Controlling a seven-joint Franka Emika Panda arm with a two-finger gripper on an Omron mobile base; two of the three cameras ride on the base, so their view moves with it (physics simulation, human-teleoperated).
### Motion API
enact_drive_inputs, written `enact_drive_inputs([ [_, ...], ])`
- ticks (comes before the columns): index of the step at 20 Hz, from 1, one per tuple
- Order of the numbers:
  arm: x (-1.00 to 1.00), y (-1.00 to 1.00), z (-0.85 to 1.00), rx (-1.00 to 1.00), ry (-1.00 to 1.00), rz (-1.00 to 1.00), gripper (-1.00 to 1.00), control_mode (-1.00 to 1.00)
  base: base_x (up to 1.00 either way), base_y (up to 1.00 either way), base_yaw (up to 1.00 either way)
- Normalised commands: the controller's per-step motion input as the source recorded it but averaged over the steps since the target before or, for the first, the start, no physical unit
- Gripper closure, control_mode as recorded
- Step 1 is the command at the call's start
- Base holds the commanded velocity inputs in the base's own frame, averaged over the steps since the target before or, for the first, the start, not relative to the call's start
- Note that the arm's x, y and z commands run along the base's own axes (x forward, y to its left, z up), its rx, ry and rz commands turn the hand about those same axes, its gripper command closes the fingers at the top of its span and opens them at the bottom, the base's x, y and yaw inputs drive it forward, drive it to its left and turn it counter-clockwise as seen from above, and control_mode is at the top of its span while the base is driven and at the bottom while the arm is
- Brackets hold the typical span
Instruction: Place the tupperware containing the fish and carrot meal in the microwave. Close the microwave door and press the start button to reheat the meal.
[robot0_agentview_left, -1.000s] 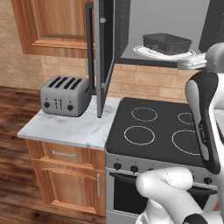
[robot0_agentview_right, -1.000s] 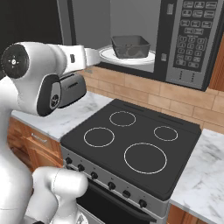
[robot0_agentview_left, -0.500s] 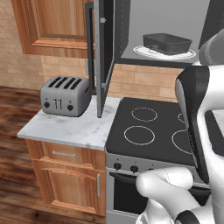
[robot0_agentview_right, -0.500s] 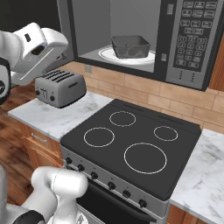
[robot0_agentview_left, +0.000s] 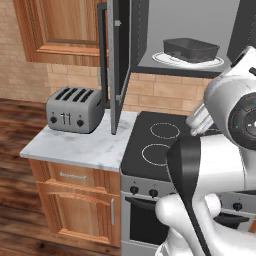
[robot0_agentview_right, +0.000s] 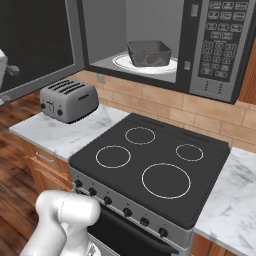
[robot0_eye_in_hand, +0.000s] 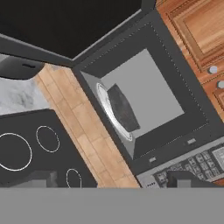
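On the round white turntable plate (robot0_agentview_right: 123, 62) inside the microwave (robot0_agentview_right: 200, 45), I see the tupperware (robot0_agentview_right: 149, 52), a dark translucent tub. My gripper (robot0_eye_in_hand: 109, 181) stands wide, empty. Risk: swinging the microwave door (robot0_agentview_left: 117, 65) carelessly could clip the ribbed metal toaster (robot0_agentview_left: 73, 110) beside it.

Left base view: from the arm's rear left, looking forward and down over the black glass stove top (robot0_agentview_left: 165, 145). Right base view: same stove top (robot0_agentview_right: 150, 167) from the rear right. Both share the open grey-steel microwave (robot0_agentview_left: 200, 35) (robot0_agentview_right: 165, 40). Hand view: rolled, facing the microwave cavity (robot0_eye_in_hand: 144, 96) at middle range.
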Motion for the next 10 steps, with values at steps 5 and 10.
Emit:
enact_drive_inputs([
  [5,-0.03,0.96,0.00,-0.19,-0.19,0.00,-1.00,-1.00,0.00,0.00,0.00],
  [10,0.00,1.00,0.00,-0.19,-0.17,0.00,-1.00,-1.00,0.00,0.00,0.00],
])
